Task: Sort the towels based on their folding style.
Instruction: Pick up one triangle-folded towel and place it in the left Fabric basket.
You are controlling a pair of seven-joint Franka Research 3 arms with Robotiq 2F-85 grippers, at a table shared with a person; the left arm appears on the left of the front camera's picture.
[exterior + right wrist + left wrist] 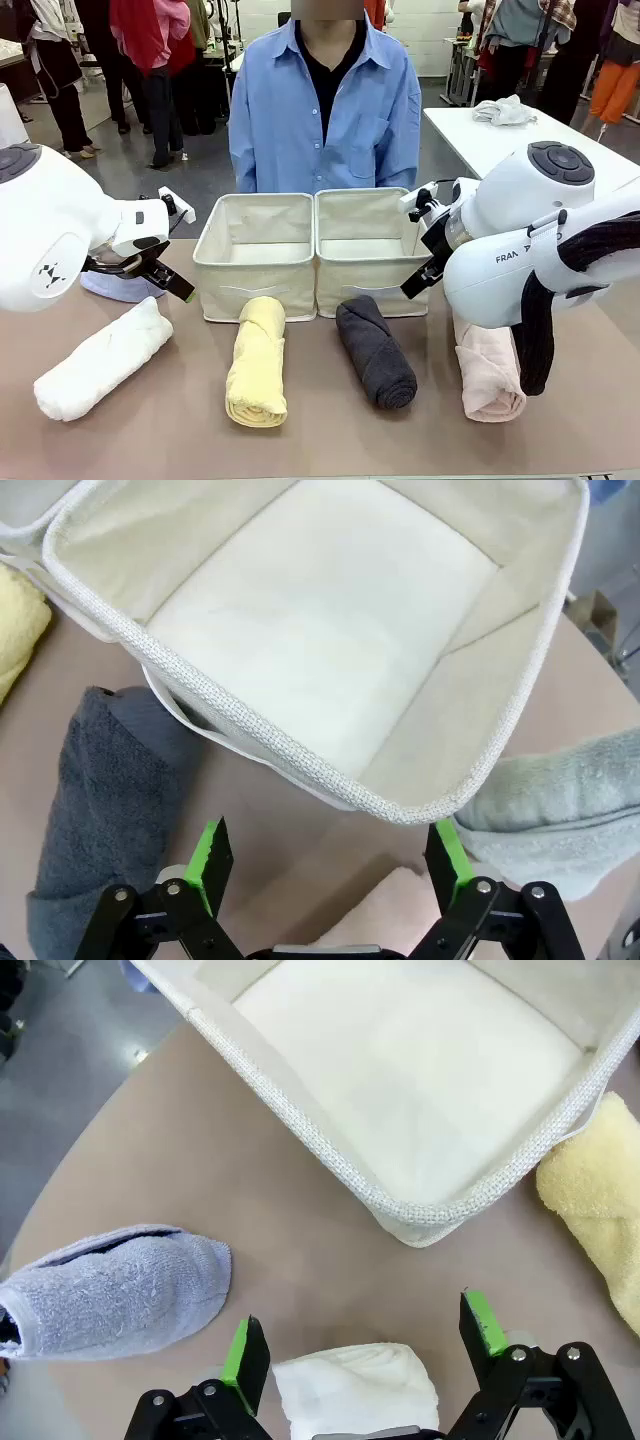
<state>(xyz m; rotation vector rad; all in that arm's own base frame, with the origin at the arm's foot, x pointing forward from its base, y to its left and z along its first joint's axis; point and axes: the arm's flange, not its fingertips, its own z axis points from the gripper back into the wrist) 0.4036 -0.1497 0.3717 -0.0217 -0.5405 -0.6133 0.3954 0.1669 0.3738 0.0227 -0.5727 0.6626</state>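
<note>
white roll (355, 1395): cut off at bottom, between left gripper (362, 1338) fingers (245, 1360) | pink roll (390, 920): likewise, right gripper (328, 860) | lavender-blue folded towel: mostly behind left gripper

Looking like an open lab hall: bystanders (150, 40) standing on grey floor (205, 160) at 11 o'clock, second white table (470, 135) sitting at 2 o'clock.

There are six towels. Four are rolls: a white towel (100, 360), a yellow towel (257, 362), a dark grey towel (375, 350) and a pink towel (488, 378). Two are folded another way: a light blue towel (112, 289) and a grey-green towel (560, 790). There are two cloth boxes, a left box (250, 285) and a right box (365, 275), and one person (320, 110).
</note>
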